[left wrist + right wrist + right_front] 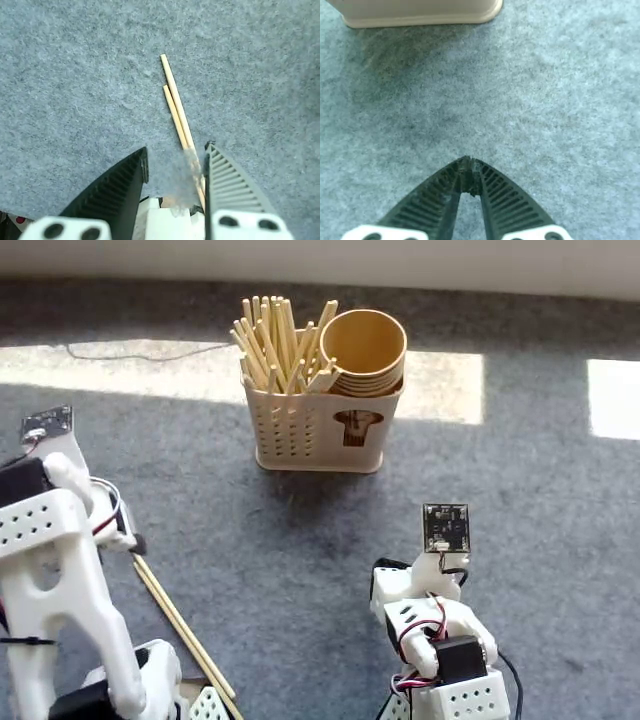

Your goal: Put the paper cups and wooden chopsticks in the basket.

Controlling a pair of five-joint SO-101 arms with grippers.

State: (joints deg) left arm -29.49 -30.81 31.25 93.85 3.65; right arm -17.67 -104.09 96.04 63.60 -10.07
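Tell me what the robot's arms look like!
The left arm and right arm are white plastic with rows of little round holes, black motors, red wires and a small square circuit board each. The jaws are black, pointy and ridged.

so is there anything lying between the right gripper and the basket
Nothing lies there. In the right wrist view, bare grey carpet runs from the shut right gripper to the foot of the basket.
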